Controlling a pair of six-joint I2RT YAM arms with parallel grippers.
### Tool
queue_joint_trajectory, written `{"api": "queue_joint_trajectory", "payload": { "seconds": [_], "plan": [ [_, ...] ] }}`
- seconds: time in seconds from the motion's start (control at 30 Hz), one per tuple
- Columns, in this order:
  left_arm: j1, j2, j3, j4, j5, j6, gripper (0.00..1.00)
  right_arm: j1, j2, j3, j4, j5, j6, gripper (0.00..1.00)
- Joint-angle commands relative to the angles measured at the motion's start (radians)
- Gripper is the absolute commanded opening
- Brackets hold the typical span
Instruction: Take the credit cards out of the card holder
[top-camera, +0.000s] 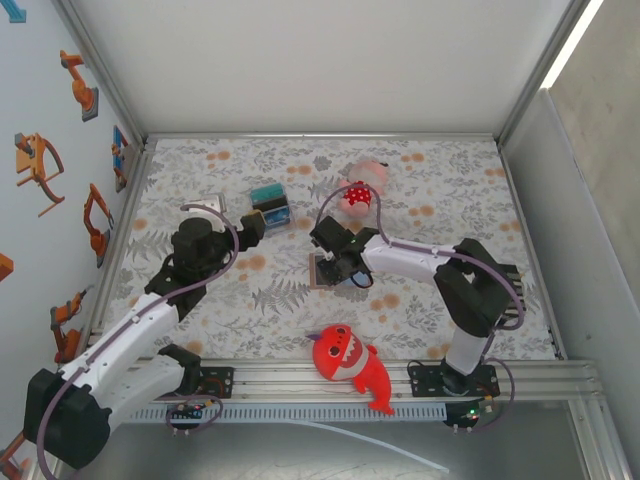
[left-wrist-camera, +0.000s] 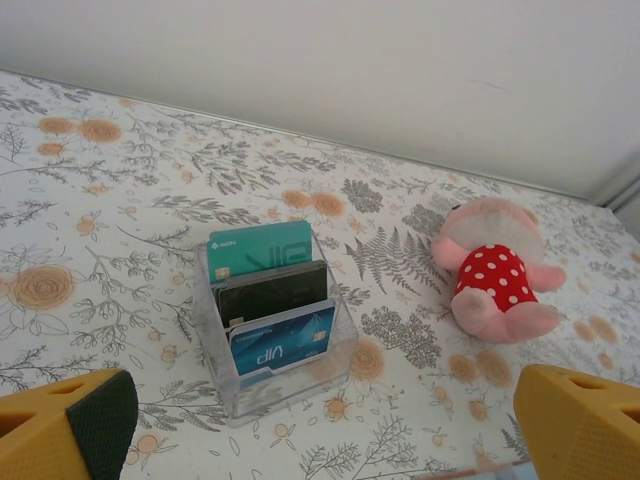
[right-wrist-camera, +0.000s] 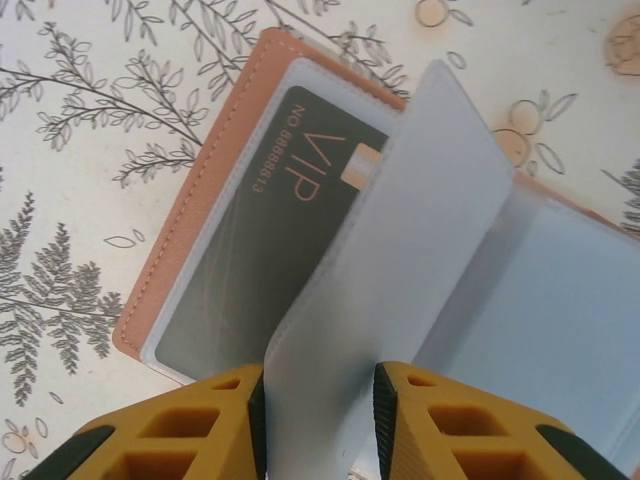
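Note:
The tan card holder (right-wrist-camera: 200, 200) lies open on the floral mat, with a dark VIP credit card (right-wrist-camera: 270, 240) inside its left clear pocket. My right gripper (right-wrist-camera: 320, 420) is right above it, its pads part open on either side of a raised translucent sleeve page (right-wrist-camera: 410, 240). From above, the card holder (top-camera: 317, 270) pokes out left of the right gripper (top-camera: 345, 272). My left gripper (left-wrist-camera: 325, 430) is open and holds nothing. It faces a clear stand (left-wrist-camera: 270, 395) that holds a teal card (left-wrist-camera: 262, 252), a black card (left-wrist-camera: 272, 290) and a blue card (left-wrist-camera: 282, 345).
A pink plush with a red dotted dress (left-wrist-camera: 497, 280) lies right of the stand, at the back of the mat (top-camera: 362, 190). A red shark plush (top-camera: 348, 362) rests at the near edge between the arm bases. White walls close in the mat.

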Motion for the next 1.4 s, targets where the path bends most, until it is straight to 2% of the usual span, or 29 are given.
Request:
{"api": "queue_joint_trajectory", "payload": {
  "seconds": [0.0,0.27,0.53,0.97,1.2,1.37],
  "plan": [
    [-0.011,0.01,0.04,0.02,-0.005,0.03,0.97,-0.013,-0.057,-0.023,-0.022,0.06,0.032,0.33],
    [-0.037,0.031,0.043,0.041,-0.004,0.064,0.97,-0.063,-0.097,-0.076,-0.021,0.083,0.042,0.33],
    [-0.068,0.061,0.045,0.036,-0.022,0.125,0.97,-0.107,-0.086,-0.113,0.02,0.053,0.043,0.33],
    [-0.071,0.094,0.046,0.05,-0.032,0.119,0.97,-0.139,-0.036,-0.112,0.031,0.07,0.066,0.39],
    [-0.073,0.115,0.048,0.055,-0.024,0.128,0.97,-0.154,-0.093,-0.126,0.026,0.09,0.076,0.39],
    [-0.102,0.12,0.048,0.046,-0.04,0.181,0.97,-0.187,-0.135,-0.154,0.022,0.098,0.084,0.39]
  ]
}}
